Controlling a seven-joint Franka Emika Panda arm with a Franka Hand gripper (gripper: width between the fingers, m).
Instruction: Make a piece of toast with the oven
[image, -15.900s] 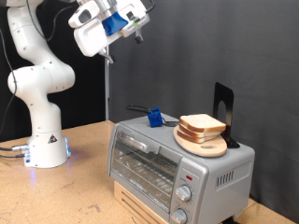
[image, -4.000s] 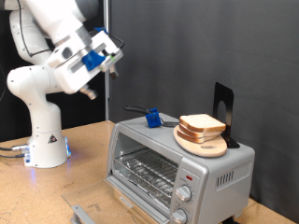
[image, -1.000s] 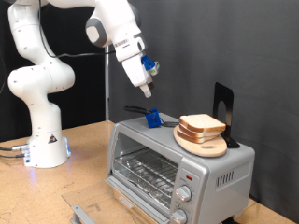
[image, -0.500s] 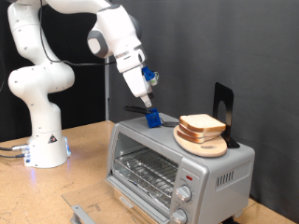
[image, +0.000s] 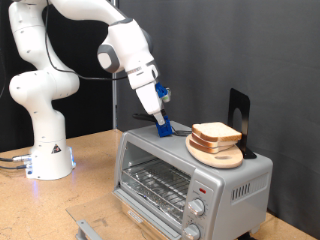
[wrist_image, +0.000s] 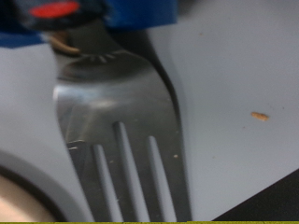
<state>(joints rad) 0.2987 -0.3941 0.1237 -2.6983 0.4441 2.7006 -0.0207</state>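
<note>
The slices of bread are seen lying on a round wooden board (image: 216, 152) atop the oven (image: 190, 177), whose door is dropped open, its wire rack (image: 158, 184) bare. A black stand (image: 239, 117) rises behind. The gripper (image: 160, 120) is lowered beside a blue holder (image: 163, 127); its grip cannot be told. A fork (wrist_image: 121, 121) is shown close up.

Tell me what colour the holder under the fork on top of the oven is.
Blue. The holder shows best in the exterior view, on the oven top, with the end effector right at it.
</note>
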